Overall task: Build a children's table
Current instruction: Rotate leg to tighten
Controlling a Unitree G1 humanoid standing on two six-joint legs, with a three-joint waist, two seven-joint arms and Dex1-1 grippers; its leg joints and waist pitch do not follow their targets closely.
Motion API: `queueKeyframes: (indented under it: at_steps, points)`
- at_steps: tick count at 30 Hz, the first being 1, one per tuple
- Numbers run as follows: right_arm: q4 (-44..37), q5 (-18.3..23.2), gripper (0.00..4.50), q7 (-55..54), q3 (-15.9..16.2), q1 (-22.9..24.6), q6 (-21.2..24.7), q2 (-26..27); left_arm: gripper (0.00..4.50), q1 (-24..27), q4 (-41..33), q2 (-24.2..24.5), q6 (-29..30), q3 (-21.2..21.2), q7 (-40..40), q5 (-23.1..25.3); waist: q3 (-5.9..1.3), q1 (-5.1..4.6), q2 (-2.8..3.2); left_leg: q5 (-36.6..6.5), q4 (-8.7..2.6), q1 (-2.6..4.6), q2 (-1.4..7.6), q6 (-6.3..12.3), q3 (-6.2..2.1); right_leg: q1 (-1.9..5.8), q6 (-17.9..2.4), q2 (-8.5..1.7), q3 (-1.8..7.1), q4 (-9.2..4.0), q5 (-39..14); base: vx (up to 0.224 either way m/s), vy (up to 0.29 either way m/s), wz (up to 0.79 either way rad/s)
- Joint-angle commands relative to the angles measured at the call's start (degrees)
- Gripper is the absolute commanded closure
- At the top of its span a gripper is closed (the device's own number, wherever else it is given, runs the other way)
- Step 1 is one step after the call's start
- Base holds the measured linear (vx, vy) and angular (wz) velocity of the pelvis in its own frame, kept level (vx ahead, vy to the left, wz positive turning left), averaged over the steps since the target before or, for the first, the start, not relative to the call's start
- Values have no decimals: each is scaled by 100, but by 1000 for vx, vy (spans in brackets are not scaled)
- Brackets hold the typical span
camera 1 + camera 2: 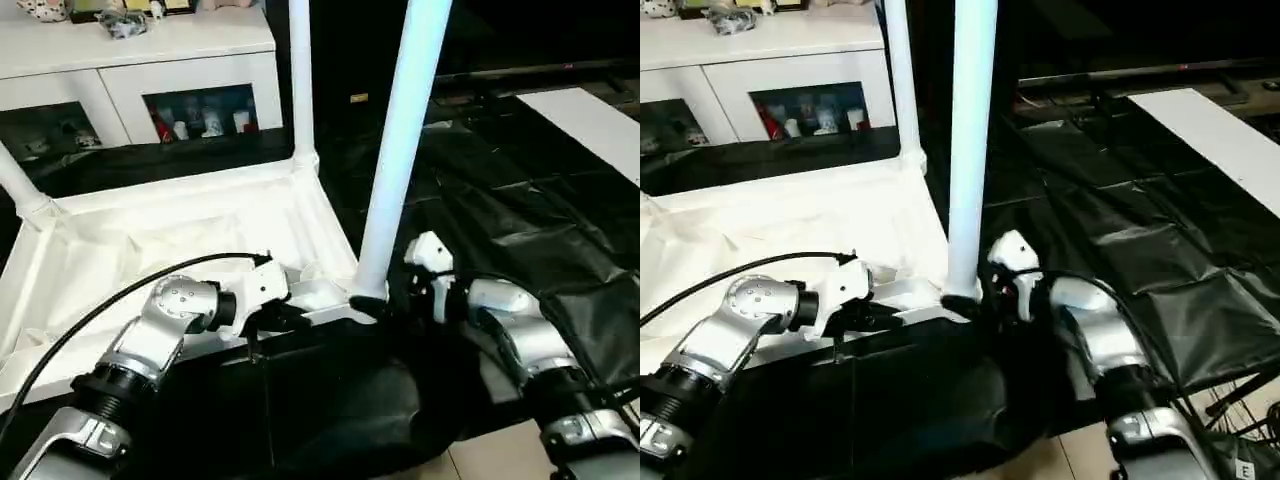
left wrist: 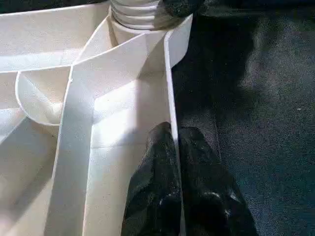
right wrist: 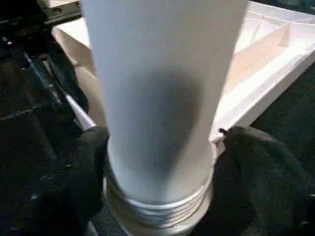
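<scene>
Leg [image 1: 402, 150] is being straddled at tabletop's [image 1: 150, 240] near corner by the wide-open right gripper [image 3: 157, 196]; rim is being pinched by the closed left gripper [image 2: 172, 162].

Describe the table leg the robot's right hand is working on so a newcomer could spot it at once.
Find the upside-down white tabletop lying in front of the white cabinet. At its near corner, closest to the robot's right forearm, stands a long white leg with the right hand around its threaded base. Unlike the two other upright legs at the far corners, it looks thickest.

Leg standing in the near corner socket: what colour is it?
White leg, with a ridged threaded base; right wrist view shows it best.
</scene>
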Motion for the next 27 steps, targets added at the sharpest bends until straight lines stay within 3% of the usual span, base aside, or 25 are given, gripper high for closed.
queueKeyframes:
  at_steps: [1, 4, 14, 24, 27]
  points:
    - [130, 66, 81, 62, -38, -140, -81, 39, 450, 86, -85, -49, -27, -34, -82, -94, -376, 32, -95, -1338, -380, 37, 143, 320, -16, 276, -1286, -268, 194, -377, -1481, 0, 0, 0]
    - [194, 70, 86, 88, -44, -162, -96, 59, 450, 91, -87, -41, -22, -31, -94, -101, -376, 36, -94, -1345, -381, 40, 146, 319, -18, 274, -1281, -265, 193, -374, -1499, 0, 0, 0]
    - [402, 86, 167, 179, -91, -196, -178, 105, 450, 119, -123, 2, 48, -63, -164, -82, -376, 50, -78, -1348, -384, 39, 147, 318, -18, 276, -1310, -265, 193, -370, -1453, 0, 0, 0]
    - [415, 30, 177, -137, -87, -93, -229, 276, 450, 131, -137, 0, 112, -77, -94, -34, -378, 23, -77, -1361, -387, 40, 147, 313, -19, 275, -1326, -262, 192, -368, -1423, 0, 0, 0]
    - [606, -112, 177, -819, -154, -123, -219, 476, 450, 82, -107, -134, 297, -39, 255, 64, -356, -18, -72, -1518, -409, 41, 137, 223, -28, 269, -1257, -273, 195, -400, -1733, 0, 0, 0]
